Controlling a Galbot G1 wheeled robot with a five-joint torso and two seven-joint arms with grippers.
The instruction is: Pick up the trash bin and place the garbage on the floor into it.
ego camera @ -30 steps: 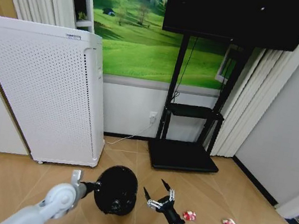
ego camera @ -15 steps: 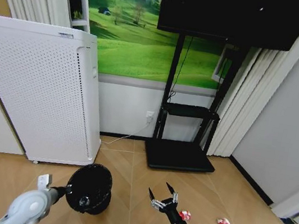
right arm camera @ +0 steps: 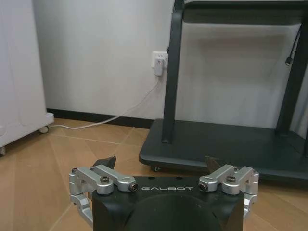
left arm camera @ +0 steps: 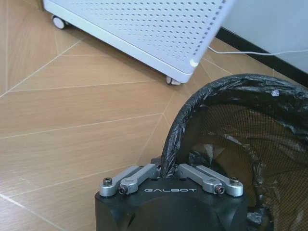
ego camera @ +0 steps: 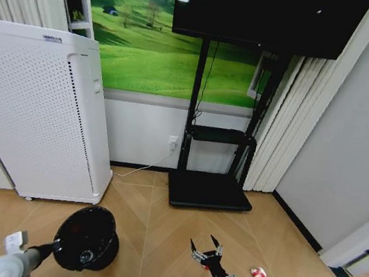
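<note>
Litter decides the next reach: a crumpled red-and-white wrapper (ego camera: 258, 273) lies on the wooden floor just to the right of the right gripper (ego camera: 206, 253), whose fingers are spread wide and empty, so that arm is far nearer than the left. The left gripper (left arm camera: 166, 174) is clamped on the rim of the black round mesh trash bin (ego camera: 86, 238), lifted and tipped mouth-forward at lower left. Compared with a second ago, the view has swung rightward, and one of the two wrappers is now mostly hidden behind the right gripper.
</note>
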